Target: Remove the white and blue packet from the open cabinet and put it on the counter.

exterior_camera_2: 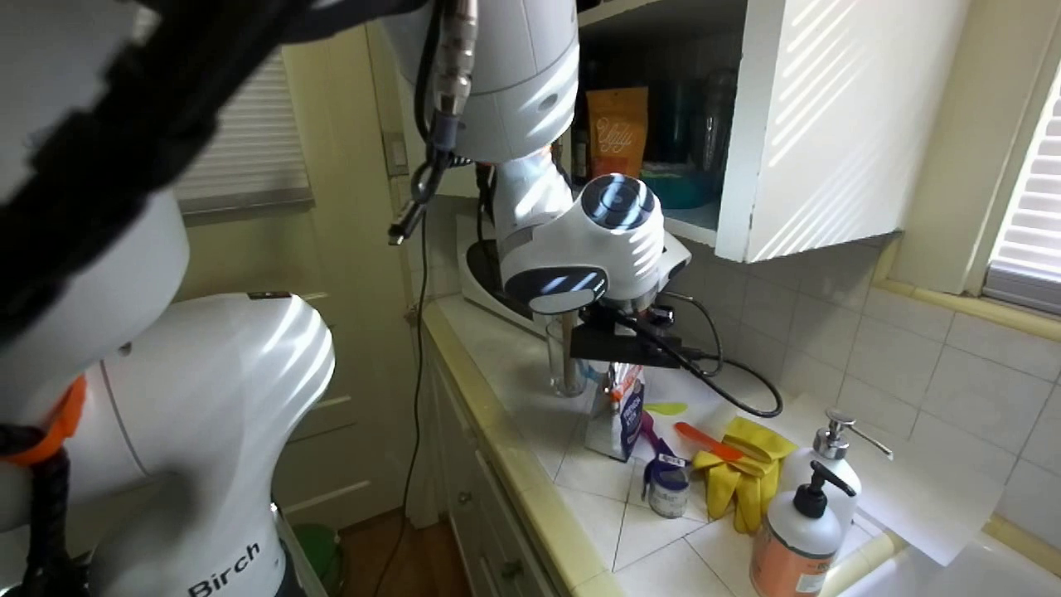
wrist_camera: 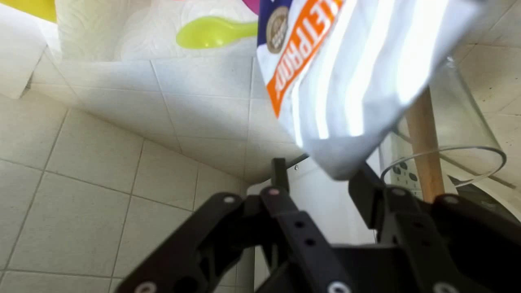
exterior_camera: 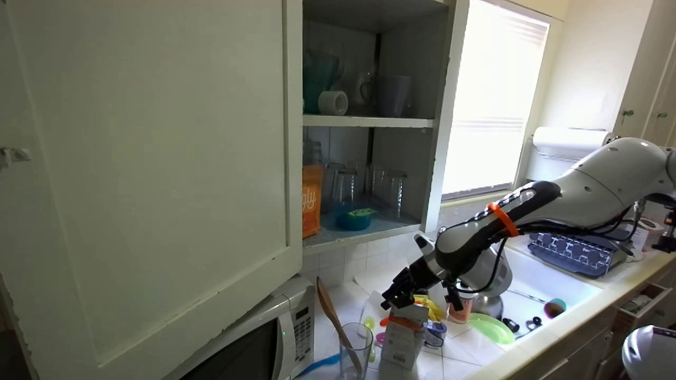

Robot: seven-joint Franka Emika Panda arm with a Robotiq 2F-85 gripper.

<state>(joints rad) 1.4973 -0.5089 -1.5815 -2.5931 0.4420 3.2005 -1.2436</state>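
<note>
The white and blue packet (exterior_camera: 404, 343) stands upright on the counter (exterior_camera: 459, 364). It also stands there in an exterior view (exterior_camera_2: 617, 419), its blue side showing. In the wrist view the packet (wrist_camera: 358, 69) fills the upper right, its top corner reaching down between the fingertips, close to the right finger. My gripper (exterior_camera: 395, 298) is just above the packet's top. In the wrist view my gripper (wrist_camera: 319, 181) has its fingers apart, with a gap left of the packet's corner. Whether a finger touches the packet I cannot tell. The open cabinet (exterior_camera: 443, 132) is above the counter, its door (exterior_camera: 158, 158) swung wide.
A glass (exterior_camera: 355, 343) with a wooden spoon stands beside the packet, near the microwave (exterior_camera: 296, 316). A small tin (exterior_camera_2: 668, 489), yellow gloves (exterior_camera_2: 750, 464), colourful spoons and soap bottles (exterior_camera_2: 800, 531) lie around. The cabinet holds an orange bag (exterior_camera: 311, 200) and teal bowl (exterior_camera: 351, 220).
</note>
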